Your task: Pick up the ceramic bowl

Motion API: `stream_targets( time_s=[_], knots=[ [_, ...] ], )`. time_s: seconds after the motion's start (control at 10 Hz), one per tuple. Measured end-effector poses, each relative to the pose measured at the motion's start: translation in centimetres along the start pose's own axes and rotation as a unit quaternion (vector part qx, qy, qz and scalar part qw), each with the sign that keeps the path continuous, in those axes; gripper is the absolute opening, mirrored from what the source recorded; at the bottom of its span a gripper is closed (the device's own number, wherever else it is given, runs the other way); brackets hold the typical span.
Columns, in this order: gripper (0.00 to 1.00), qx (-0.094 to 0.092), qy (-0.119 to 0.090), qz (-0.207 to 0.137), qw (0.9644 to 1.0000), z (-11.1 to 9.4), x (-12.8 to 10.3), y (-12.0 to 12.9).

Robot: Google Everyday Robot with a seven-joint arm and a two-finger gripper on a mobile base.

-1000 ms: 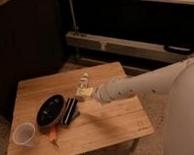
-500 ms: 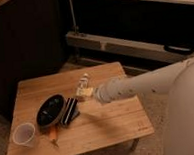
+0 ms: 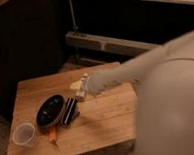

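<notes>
The ceramic bowl [image 3: 50, 110] is round, shallow and glossy black. It sits on the left part of the small wooden table [image 3: 108, 119]. My gripper [image 3: 80, 86] hangs above the table just right of and behind the bowl, not touching it. The white arm [image 3: 140, 71] reaches in from the right.
A flat black ribbed object [image 3: 69, 112] lies against the bowl's right side. A translucent plastic cup [image 3: 24, 134] stands at the front left corner. A small orange item [image 3: 53, 135] lies in front of the bowl. Dark shelving and a metal rail [image 3: 108, 43] stand behind the table.
</notes>
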Motion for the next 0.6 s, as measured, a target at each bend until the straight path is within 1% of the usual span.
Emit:
stream_targets(
  time_s=[0.1,0.3,0.4,0.5,0.6],
  knots=[
    [0.8,0.037,0.007,-0.006,0.9993,0.0,-0.8,2.7],
    [0.8,0.077,0.018,-0.006,0.9968,0.0,-1.7,4.0],
    [0.8,0.1,0.024,-0.009,0.9946,0.2,-1.8,4.0],
    [0.8,0.118,0.032,-0.013,0.9924,0.8,-1.4,4.1],
    [0.8,0.121,0.037,-0.018,0.9918,1.3,-1.1,3.7]
  ],
)
